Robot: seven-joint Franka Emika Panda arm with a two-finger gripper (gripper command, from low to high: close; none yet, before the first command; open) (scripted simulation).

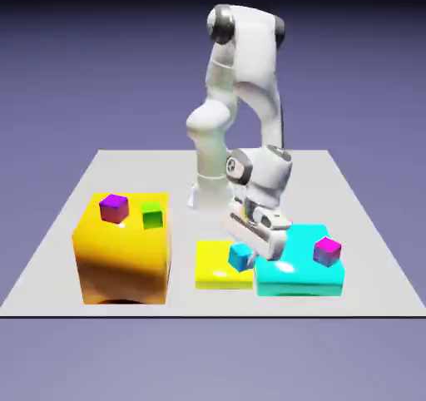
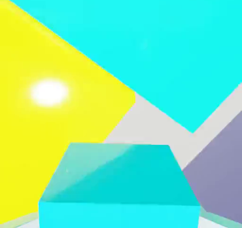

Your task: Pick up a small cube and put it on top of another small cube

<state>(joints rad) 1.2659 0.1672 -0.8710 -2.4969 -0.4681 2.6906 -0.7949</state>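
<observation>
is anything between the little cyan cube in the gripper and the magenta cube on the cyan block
Nothing visible does. The gripper is shut on the small cyan cube over the flat yellow block. The nearest magenta cube sits on the big cyan block, toward the exterior view's right, with only bare block top between them.

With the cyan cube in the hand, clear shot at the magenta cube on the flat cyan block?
Probably yes. The hand is shut on the small cyan cube right beside the flat cyan block, and the magenta cube sits alone on top with nothing standing between them.
</observation>
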